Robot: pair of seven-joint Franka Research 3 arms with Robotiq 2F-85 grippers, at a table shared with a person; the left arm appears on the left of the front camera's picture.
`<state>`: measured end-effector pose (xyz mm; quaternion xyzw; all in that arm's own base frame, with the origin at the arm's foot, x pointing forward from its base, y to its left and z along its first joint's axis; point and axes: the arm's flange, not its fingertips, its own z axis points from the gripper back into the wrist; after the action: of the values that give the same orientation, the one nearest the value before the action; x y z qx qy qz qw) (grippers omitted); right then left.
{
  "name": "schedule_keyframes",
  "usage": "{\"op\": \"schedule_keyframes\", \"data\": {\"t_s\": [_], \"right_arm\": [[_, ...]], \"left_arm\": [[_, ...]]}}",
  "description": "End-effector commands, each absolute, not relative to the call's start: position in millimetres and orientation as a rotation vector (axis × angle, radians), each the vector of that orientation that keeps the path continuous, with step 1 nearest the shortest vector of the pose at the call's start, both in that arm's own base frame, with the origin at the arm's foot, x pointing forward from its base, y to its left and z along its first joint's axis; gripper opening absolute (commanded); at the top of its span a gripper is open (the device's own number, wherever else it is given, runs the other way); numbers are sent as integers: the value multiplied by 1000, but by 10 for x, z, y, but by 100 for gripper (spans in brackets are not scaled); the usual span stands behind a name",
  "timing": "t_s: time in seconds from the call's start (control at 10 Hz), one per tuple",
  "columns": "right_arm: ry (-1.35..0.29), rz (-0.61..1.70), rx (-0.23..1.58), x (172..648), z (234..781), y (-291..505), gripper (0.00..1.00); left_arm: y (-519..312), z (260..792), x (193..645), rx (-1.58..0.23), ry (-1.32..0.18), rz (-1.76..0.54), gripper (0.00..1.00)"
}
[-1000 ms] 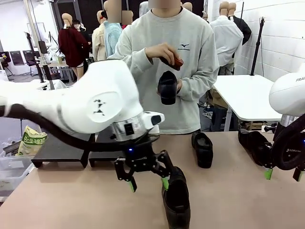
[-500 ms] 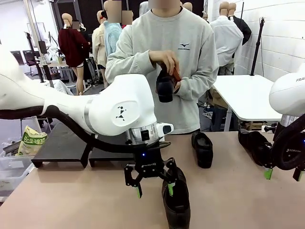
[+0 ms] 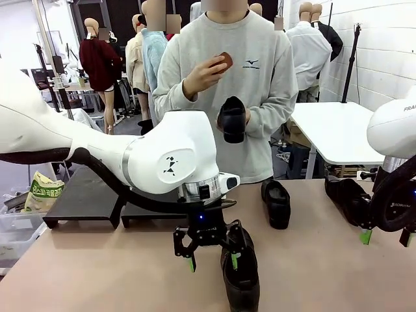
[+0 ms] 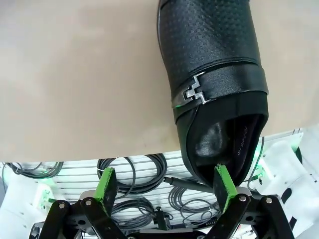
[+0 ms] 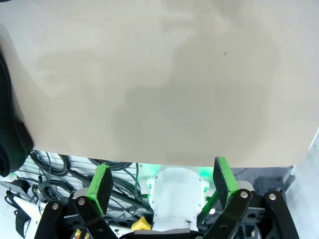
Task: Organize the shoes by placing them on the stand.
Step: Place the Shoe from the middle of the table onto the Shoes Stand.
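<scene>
At the bottom centre of the front view, the left gripper hangs low over the desk, jaws spread wide and holding nothing. The near shoe, black and glossy, lies just right of it with its toe toward the camera. One green pad overlaps the heel; whether they touch cannot be told.

In the left wrist view, the left gripper rises from the bottom edge. The near shoe sits right of centre, its silver buckle up and its heel opening by the right-hand pad. The shoe is beside the jaws rather than between them.

A middle shoe rests on the desk further back. A right shoe lies near the right edge, just beside the right gripper, which is also wide open and empty. In the right wrist view, the right gripper looks at bare desk. The person across the desk holds a fourth shoe and a small brown object. The black stand sits at the left, with no shoes visible on it.

The step in hand looks like grasping the near shoe. To do it well, the gripper should likely shift sideways until the heel sits between the pads, close firmly, and lift clear before carrying the shoe left to the stand.
</scene>
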<state>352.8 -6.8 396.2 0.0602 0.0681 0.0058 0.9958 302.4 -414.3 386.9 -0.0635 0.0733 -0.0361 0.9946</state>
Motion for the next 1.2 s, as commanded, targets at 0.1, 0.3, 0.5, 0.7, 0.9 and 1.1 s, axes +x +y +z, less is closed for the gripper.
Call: {"op": "schedule_keyframes", "data": {"t_s": [0.1, 0.3, 0.5, 0.7, 0.9, 1.1], "right_arm": [[139, 4, 117, 3526, 3960, -53, 100], [139, 4, 117, 3526, 3960, -53, 100], [139, 4, 117, 3526, 3960, -53, 100], [139, 4, 117, 3526, 3960, -53, 100], [139, 4, 117, 3526, 3960, -53, 100], [139, 4, 117, 3526, 3960, -53, 100]], "left_arm": [[-4143, 3869, 3024, -127, 147, -72, 100], [-4243, 3745, 3094, -135, 127, -7, 100], [-4329, 3650, 3118, -141, 131, -2, 100], [-4374, 3535, 3077, -117, 154, 4, 100], [-4404, 3491, 3026, -87, 163, -11, 86], [-4398, 3514, 3022, -79, 150, -21, 52]]}}
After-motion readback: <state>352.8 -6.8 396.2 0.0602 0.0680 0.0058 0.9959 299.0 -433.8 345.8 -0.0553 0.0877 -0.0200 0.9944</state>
